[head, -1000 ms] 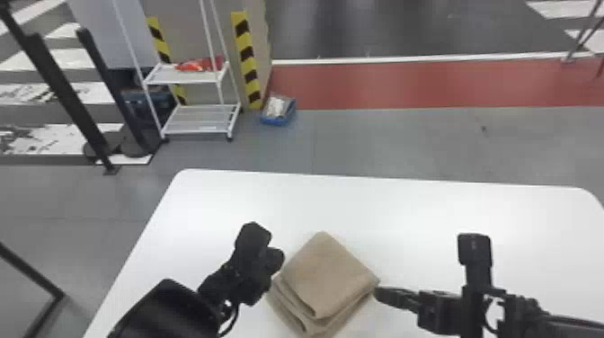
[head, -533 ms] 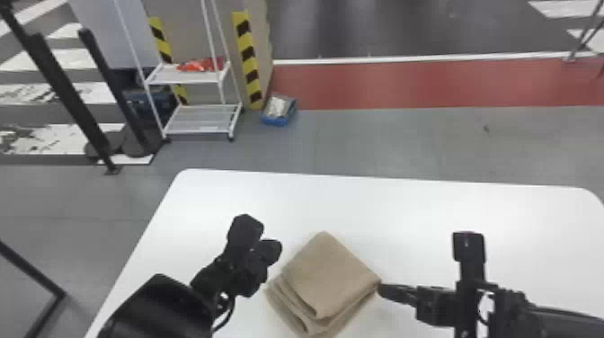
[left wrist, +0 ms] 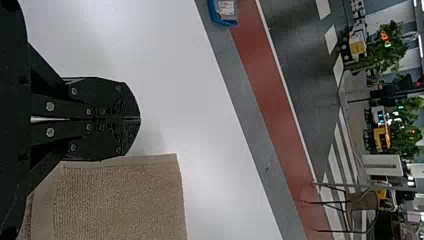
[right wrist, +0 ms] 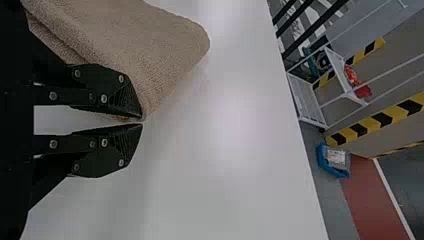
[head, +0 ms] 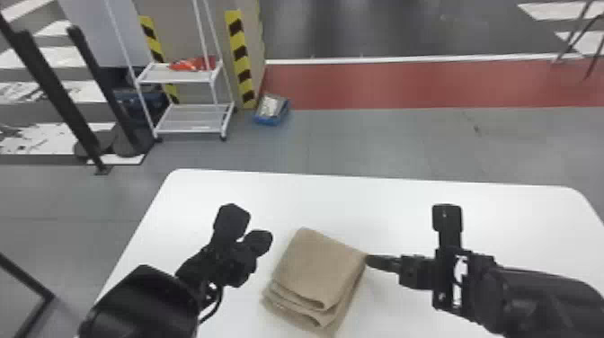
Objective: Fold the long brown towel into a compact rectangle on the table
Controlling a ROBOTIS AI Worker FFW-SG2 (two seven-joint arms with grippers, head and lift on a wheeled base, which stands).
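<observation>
On the desk (head: 508, 211), the barely parted right hand (right wrist: 142, 121) could snag and skew the brown towel's (head: 319, 269) two o'clock corner; the left hand (left wrist: 140, 119) is closed.

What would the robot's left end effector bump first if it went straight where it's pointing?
Probably the white table: a bare part lies ahead of the left end effector, with the towel off to its right. How far is unclear.

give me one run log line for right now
Towel: folded in layers on table | left gripper: shut, left of towel | right gripper: at towel's right corner
</observation>
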